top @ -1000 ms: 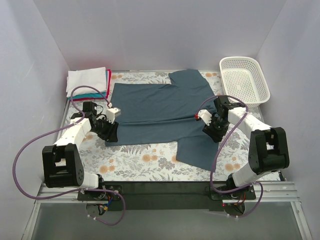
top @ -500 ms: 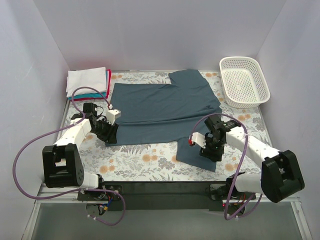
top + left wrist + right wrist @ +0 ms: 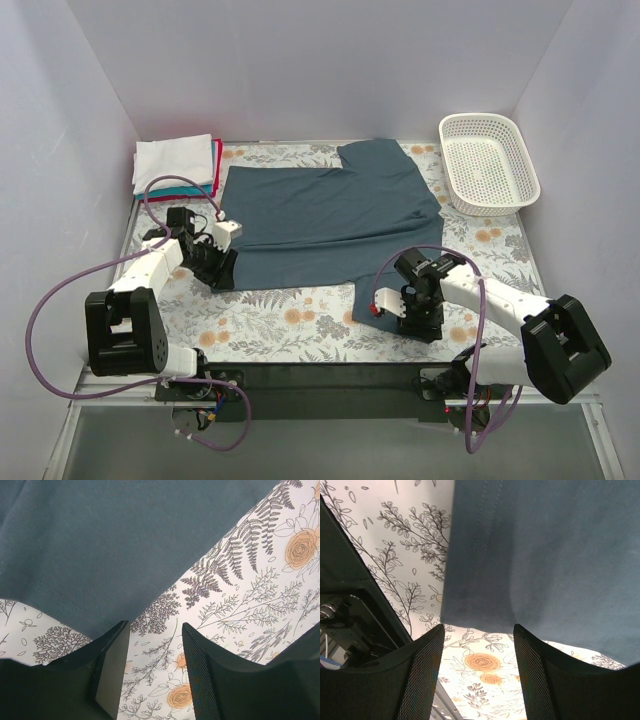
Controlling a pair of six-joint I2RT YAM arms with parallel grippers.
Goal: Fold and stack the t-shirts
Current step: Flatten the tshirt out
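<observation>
Staging the first fold, I judge: large slate-blue short-sleeved cloth t-shirt (image 3: 330,215) lies spread on floral-print desk (image 3: 280,320); left end effector (image 3: 155,675) and right end effector (image 3: 477,675), both agape and empty, sit at its near-left hem corner and near sleeve; next, pinch cloth.

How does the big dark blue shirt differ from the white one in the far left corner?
The dark blue shirt lies spread open on the table; the white shirt is folded into a compact rectangle. The blue one covers far more area than the white. The blue shirt lies alone on the floral surface, while the white shirt tops a pile showing teal and red edges. Both are plain cloth.
</observation>
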